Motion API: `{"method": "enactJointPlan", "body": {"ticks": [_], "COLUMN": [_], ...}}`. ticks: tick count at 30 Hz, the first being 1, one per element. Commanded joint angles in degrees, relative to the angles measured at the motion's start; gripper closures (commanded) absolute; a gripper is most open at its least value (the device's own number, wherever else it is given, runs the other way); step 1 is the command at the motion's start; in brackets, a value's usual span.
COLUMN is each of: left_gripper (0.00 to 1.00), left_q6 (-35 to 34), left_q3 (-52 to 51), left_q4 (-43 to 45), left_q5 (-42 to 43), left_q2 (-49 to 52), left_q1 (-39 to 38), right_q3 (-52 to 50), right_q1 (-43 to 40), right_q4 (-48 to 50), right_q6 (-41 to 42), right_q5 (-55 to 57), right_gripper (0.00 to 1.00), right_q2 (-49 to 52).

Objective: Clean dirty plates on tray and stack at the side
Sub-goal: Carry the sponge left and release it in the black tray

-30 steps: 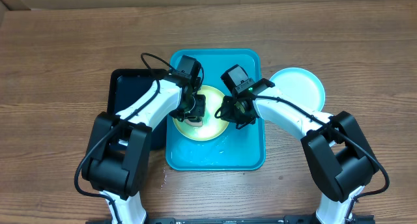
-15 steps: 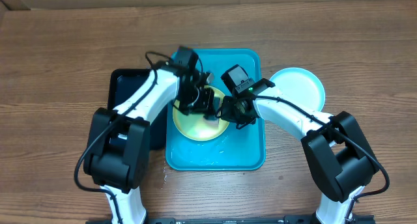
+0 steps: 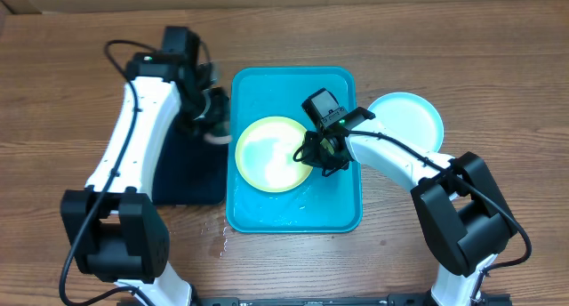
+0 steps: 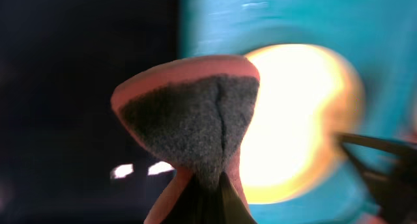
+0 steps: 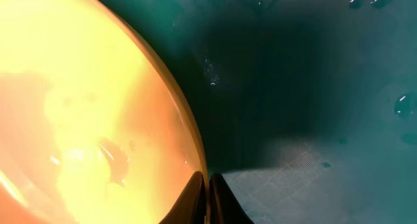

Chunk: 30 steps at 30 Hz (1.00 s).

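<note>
Left wrist, left gripper point(image 4: 203, 196) clamped on sponge point(image 4: 189, 116), right wrist, right gripper point(image 5: 208, 188) pinching plate point(image 5: 85, 100) rim

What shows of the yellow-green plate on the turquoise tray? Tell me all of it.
The plate is round, seemingly plastic, with a yellow-green rim and a pale, glossy centre. It lies in the turquoise tray, near its middle, whole and uncovered. The right gripper is shut on its right rim. The sponge is off it, left of the tray.
</note>
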Motion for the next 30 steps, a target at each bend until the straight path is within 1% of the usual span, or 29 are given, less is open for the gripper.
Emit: {"method": "enactJointPlan", "body": {"ticks": [1,9,15,20,26,27,28,29,30], "left_gripper": [0.96,0.95,0.96,0.96,0.95,0.92,0.86,0.73,0.62], "left_q6": [-2.73,-2.82,-2.8,-2.86,-3.3,-3.28,-3.28,-3.28,-3.28], "left_q3": [-0.31,-4.07,-10.8,-16.76,-18.93,-18.88,-18.8,-18.8,-18.78], "left_q4": [-1.64,-1.18,1.01,5.01,6.64,6.64,6.64,6.69,6.67], "left_q5": [-11.82,-12.07,-12.02,-11.98,-11.76,-11.78,-11.78,-11.72,-11.54], "left_q2": [-0.74,-0.74,-0.74,-0.74,-0.74,-0.74,-0.74,-0.74,-0.74], "left_q1": [3.1,7.61,7.67,7.5,8.0,8.0,8.07,8.24,8.22], "right_q3": [-0.24,-0.24,-0.24,-0.24,-0.24,-0.24,-0.24,-0.24,-0.24], "right_q1": [0.55,0.55,0.55,0.55,0.55,0.55,0.55,0.55,0.55], "right_q4": [0.2,0.13,0.15,0.15,0.15,0.15,0.15,0.15,0.15], "right_q6": [-0.15,-0.15,-0.13,-0.15,-0.13,-0.13,-0.13,-0.13,-0.13], "right_q5": [-0.28,-0.28,-0.31,-0.31,-0.31,-0.31,-0.31,-0.31,-0.31], "right_gripper": [0.94,0.94,0.94,0.94,0.94,0.94,0.94,0.94,0.94], "right_q2": [0.02,0.02,0.02,0.02,0.02,0.02,0.02,0.02,0.02]}}
